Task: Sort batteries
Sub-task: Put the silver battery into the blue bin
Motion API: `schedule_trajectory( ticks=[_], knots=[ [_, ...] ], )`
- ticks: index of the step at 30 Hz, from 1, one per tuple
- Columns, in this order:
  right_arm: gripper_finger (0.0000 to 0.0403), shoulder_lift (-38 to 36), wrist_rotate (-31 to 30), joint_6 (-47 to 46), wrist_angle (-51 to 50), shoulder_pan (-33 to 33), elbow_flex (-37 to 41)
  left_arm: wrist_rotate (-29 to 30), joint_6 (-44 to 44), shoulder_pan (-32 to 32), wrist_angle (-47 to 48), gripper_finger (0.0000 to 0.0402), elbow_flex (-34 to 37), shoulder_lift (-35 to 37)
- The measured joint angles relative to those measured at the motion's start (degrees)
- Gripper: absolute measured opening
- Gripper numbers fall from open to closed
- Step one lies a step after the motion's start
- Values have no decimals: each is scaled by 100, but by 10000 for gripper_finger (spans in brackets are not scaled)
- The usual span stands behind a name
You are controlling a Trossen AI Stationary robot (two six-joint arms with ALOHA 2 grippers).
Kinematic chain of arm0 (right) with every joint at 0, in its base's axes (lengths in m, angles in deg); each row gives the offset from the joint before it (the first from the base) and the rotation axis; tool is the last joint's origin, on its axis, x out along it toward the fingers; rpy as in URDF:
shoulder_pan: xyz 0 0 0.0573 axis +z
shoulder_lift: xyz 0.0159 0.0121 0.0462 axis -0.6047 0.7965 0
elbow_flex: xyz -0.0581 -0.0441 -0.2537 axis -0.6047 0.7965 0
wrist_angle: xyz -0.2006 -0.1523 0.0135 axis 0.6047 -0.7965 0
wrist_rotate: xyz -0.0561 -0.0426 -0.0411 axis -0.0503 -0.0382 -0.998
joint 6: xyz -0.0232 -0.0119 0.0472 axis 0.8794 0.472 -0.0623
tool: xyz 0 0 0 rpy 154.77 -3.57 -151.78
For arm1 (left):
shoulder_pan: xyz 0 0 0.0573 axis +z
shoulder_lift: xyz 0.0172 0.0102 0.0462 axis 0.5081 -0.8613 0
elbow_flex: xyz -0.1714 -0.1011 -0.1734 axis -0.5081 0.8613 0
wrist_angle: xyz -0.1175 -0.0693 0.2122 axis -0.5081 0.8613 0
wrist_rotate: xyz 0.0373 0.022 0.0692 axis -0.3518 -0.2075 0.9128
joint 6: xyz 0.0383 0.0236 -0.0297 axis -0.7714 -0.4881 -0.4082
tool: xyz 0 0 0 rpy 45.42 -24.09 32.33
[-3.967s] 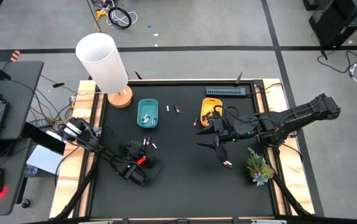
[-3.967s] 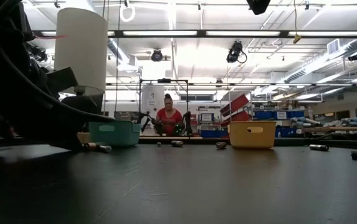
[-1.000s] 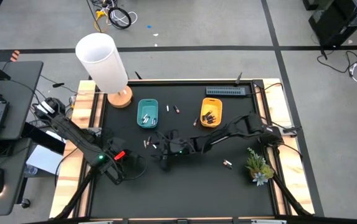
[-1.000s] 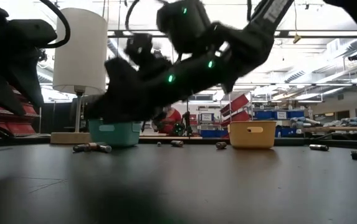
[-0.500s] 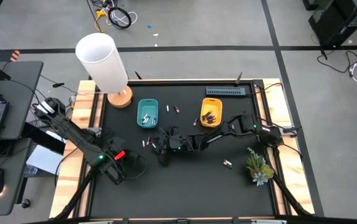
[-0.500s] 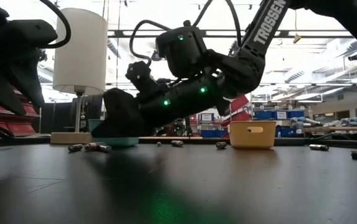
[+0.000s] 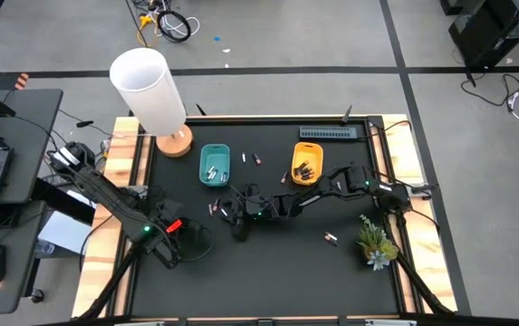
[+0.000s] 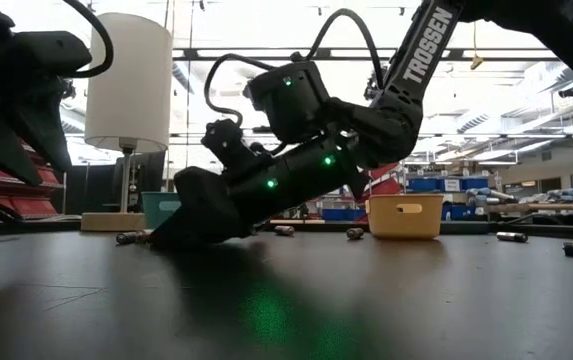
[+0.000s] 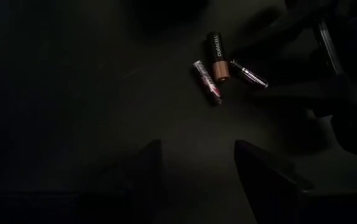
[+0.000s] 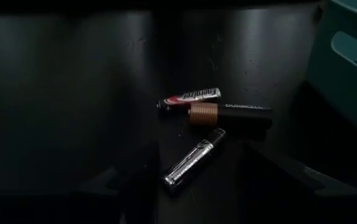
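Note:
Three batteries lie close together on the black mat in front of the teal tray [image 7: 215,166]. They are a red-and-silver one [image 10: 189,98], a dark one with a copper end [image 10: 228,115] and a thin silver one [image 10: 194,166]. My right gripper [image 10: 197,155] is tipped down to the mat [image 8: 181,235] and is open. Its fingers stand either side of the thin silver battery without touching it. My left gripper [image 9: 197,146] waits open near the table's left front [image 7: 191,240], looking at the same three batteries [image 9: 218,59]. More batteries lie in the teal tray and in the yellow tray [image 7: 306,163].
Three loose batteries [image 7: 251,159] lie between the trays and another [image 7: 330,238] sits near a small plant [image 7: 377,240]. A white lamp [image 7: 155,95] stands at the far left corner. A grey strip [image 7: 328,133] lies along the far edge.
My right gripper has come down and tipped its fingers onto the mat, moving far toward the table's left, up to the three batteries by the teal tray. The batteries have stayed where they were.

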Motion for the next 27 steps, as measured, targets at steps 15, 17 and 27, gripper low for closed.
schedule_trajectory(
  ticks=[15, 17, 27],
  knots=[
    [119, -26, 525, 291, -321, -4, -22, 2, -54, 0, -22, 213, 0, 0],
    [94, -26, 565, 295, -331, -2, -20, -16, -66, 0, -72, 213, 0, 0],
    [32, -31, 602, 307, -341, 0, -9, -131, -511, 0, -338, 213, 0, 0]
  ],
)
